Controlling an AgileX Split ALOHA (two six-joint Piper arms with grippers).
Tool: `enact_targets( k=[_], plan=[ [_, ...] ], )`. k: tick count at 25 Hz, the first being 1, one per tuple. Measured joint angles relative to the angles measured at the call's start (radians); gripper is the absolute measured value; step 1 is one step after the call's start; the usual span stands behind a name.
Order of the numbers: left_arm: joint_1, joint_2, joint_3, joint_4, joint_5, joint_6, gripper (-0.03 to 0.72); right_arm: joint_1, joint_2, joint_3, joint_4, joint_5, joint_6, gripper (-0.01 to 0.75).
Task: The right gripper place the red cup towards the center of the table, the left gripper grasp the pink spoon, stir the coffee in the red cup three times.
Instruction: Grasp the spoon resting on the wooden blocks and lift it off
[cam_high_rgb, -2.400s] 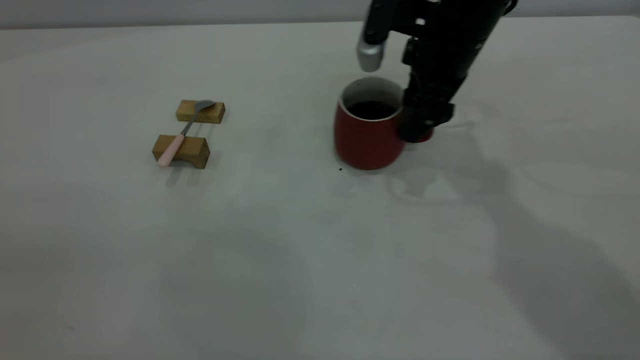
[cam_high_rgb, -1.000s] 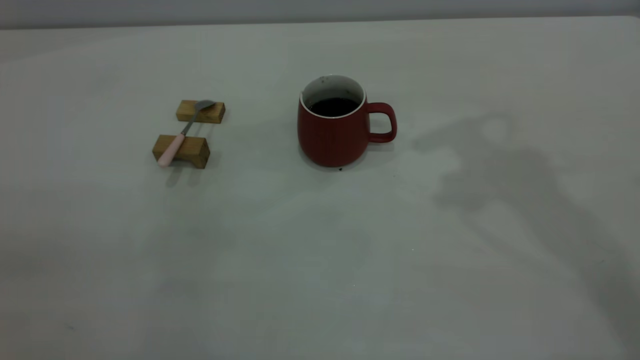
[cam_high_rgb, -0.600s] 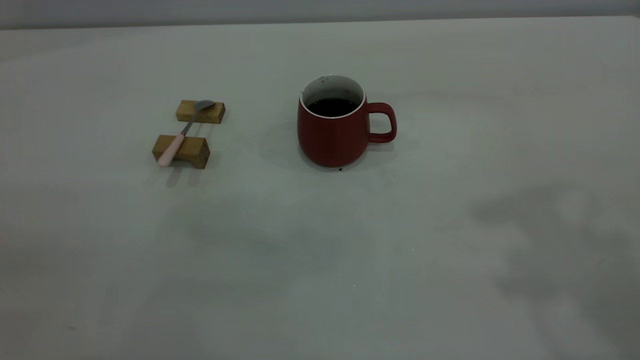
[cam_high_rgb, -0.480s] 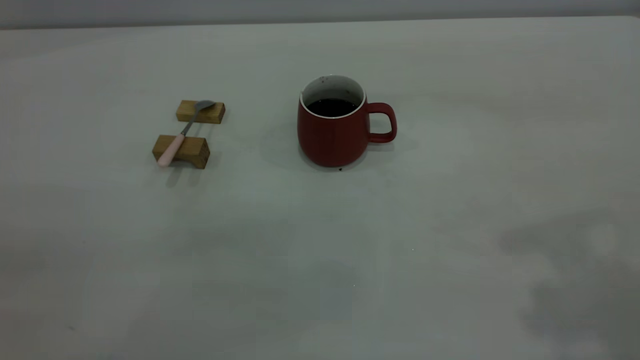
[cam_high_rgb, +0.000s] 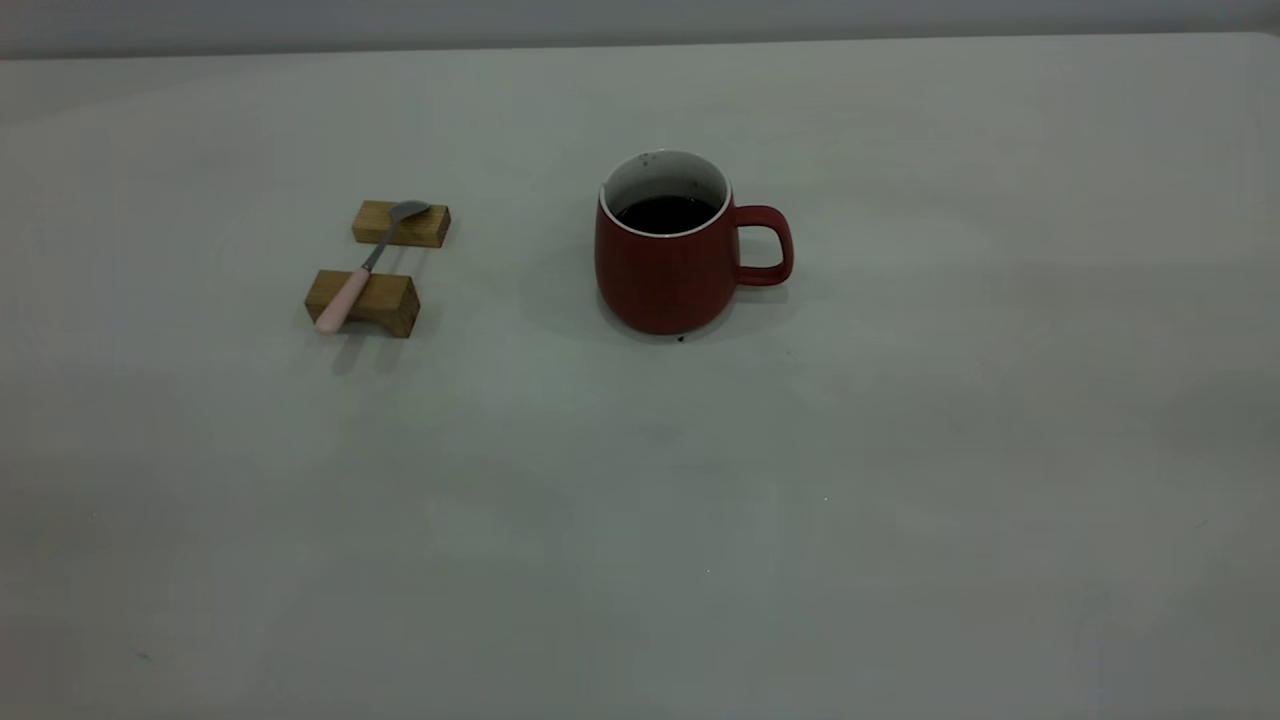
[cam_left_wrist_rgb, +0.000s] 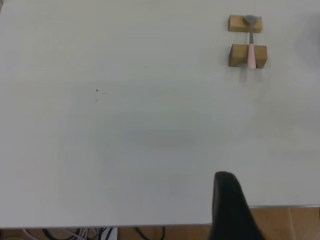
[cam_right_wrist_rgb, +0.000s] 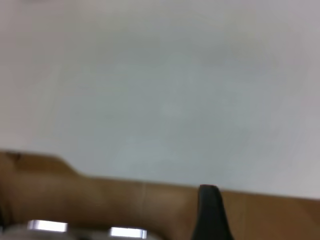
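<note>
Red cup (cam_high_rgb: 665, 272) upright near the middle of the table (cam_high_rgb: 640, 500), coffee (cam_high_rgb: 665, 213) inside, handle toward the right arm's side. Pink spoon (cam_high_rgb: 350, 285) bridges two wooden blocks (cam_high_rgb: 365, 300), well apart from cup. Neither gripper touches anything; grip state of both can't be told.

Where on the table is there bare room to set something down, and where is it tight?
Bare table spans the whole near side and everything right of the red cup. The gap between cup and pink spoon is open. It is crowded only at the two wooden blocks.
</note>
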Motion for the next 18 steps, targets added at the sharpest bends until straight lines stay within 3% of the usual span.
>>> enact_targets(
  k=[6,18],
  plan=[
    [0.000,0.000,0.000,0.000,0.000,0.000,0.492,-0.054,-0.201,0.062,-0.034,-0.041,0.000,0.591],
    [0.000,0.000,0.000,0.000,0.000,0.000,0.492,-0.057,-0.301,0.063,-0.034,-0.042,0.000,0.591]
  ],
)
